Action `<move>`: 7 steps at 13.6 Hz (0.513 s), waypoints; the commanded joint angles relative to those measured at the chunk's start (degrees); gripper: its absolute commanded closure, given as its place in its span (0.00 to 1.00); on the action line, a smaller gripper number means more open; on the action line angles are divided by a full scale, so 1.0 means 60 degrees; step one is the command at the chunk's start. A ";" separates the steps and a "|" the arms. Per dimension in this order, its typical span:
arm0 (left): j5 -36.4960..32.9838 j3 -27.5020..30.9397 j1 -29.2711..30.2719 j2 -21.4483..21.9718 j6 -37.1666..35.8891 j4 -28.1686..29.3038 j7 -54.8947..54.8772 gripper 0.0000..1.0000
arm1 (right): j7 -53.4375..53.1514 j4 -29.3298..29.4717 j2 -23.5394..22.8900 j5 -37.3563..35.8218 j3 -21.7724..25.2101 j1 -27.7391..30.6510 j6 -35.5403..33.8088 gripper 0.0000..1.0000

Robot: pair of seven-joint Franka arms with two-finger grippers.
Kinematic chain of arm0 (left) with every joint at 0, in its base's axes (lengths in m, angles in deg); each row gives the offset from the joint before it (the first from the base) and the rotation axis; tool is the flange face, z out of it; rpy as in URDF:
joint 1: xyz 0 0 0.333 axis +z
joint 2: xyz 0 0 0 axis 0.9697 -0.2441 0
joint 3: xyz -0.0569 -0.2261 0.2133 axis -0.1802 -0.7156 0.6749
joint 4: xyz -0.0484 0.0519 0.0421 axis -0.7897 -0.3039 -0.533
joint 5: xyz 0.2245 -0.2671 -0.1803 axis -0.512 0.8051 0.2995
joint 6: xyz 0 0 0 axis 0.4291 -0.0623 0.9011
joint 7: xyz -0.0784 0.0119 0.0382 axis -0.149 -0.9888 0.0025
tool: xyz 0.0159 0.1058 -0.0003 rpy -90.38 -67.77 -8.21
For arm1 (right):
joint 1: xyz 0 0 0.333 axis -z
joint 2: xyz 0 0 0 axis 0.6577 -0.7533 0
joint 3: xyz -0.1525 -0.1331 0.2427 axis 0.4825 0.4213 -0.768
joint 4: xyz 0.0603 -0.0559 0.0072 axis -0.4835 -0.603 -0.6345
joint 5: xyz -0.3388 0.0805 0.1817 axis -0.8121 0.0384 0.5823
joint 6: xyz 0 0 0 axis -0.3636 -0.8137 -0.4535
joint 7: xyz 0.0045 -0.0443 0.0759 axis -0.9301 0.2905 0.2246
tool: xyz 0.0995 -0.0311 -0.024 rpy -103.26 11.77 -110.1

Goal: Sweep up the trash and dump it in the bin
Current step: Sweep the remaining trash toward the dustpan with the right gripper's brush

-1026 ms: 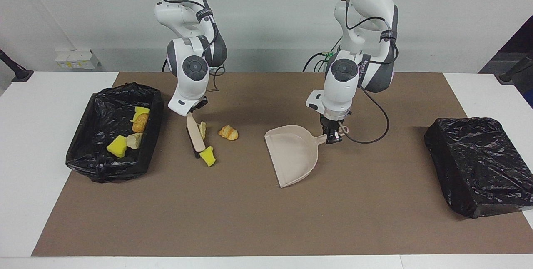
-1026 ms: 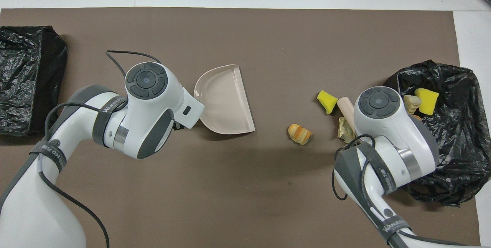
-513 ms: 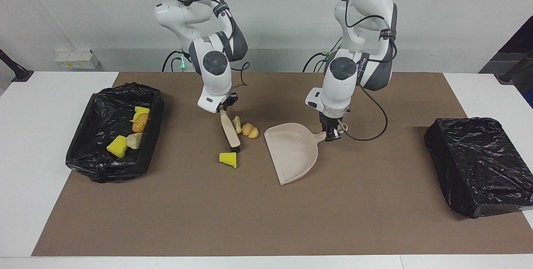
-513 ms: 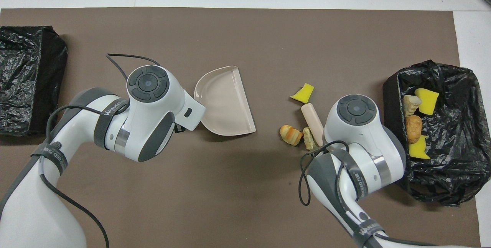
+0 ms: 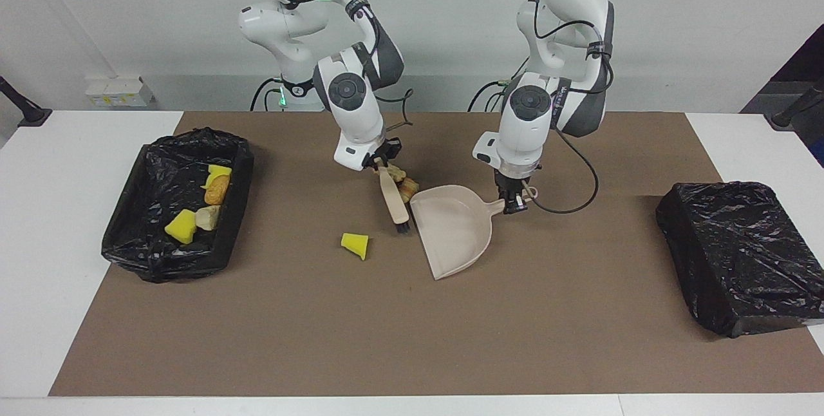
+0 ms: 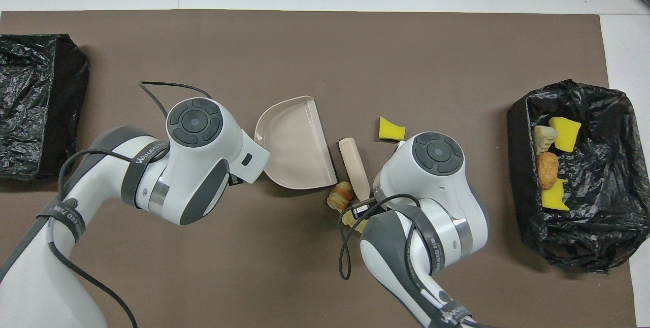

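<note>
One bread lump is at the corner of the dustpan's [image 5: 454,229] lip, another lies by the brush; right hand [image 5: 381,165] clamps the brush [image 5: 394,200], left hand [image 5: 513,205] clamps the dustpan's handle.

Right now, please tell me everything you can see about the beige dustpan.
The dustpan is a beige pan that looks like plastic, with a raised curved back wall, a straight open lip and a short handle. It lies flat on the brown mat, mid-table. The left gripper is shut on its handle. It looks empty. The brush and one bread-like lump crowd its lip.
</note>
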 commanded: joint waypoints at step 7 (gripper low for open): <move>-0.0656 0.0048 -0.0075 0.1807 -0.1045 0.1438 -0.1305 1.00 | -0.2563 -0.0028 0.1432 -0.0819 0.0088 0.0168 -0.2371 1.00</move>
